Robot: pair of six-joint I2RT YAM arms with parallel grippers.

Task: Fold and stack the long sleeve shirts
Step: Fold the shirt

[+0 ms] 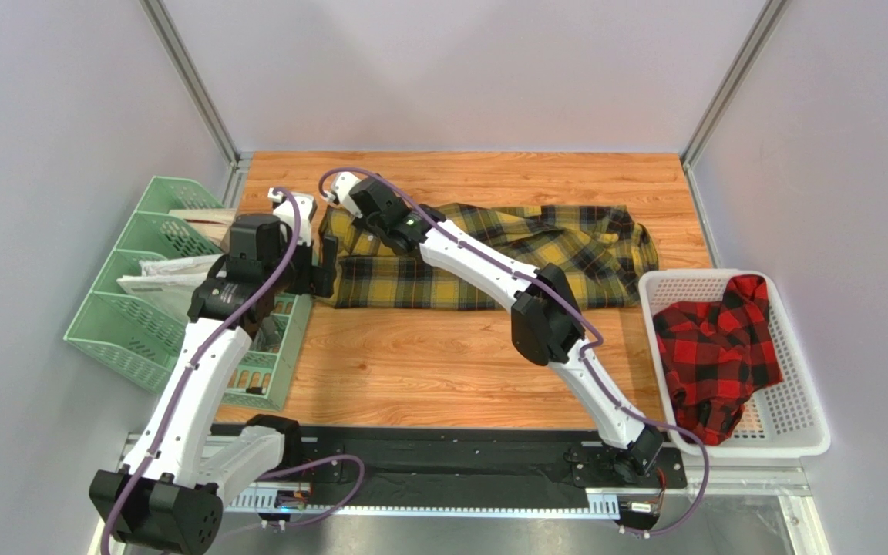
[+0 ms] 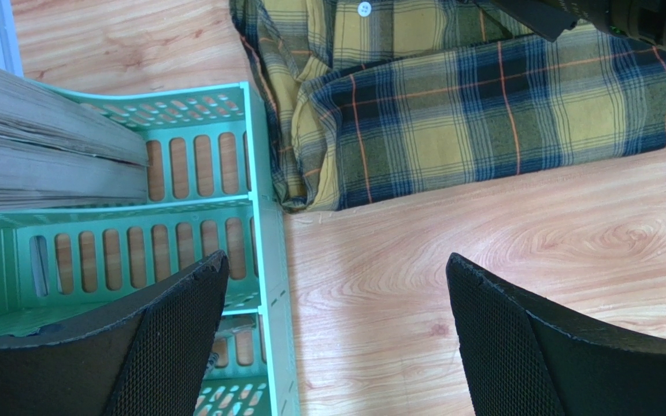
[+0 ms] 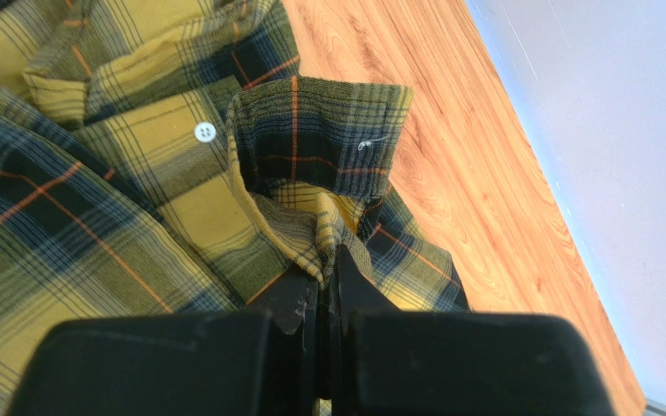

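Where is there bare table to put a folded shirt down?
Bare wood: between the yellow-and-black checked flannel shirt and the arms' bases, bordered by the green slotted plastic trays and the white perforated plastic basket. Thin strip behind the shirt. Crowded by the trays.

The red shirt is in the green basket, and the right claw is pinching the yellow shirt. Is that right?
Not quite. The red shirt lies in the white basket, as the top view shows. The right claw is indeed pinching the yellow shirt.
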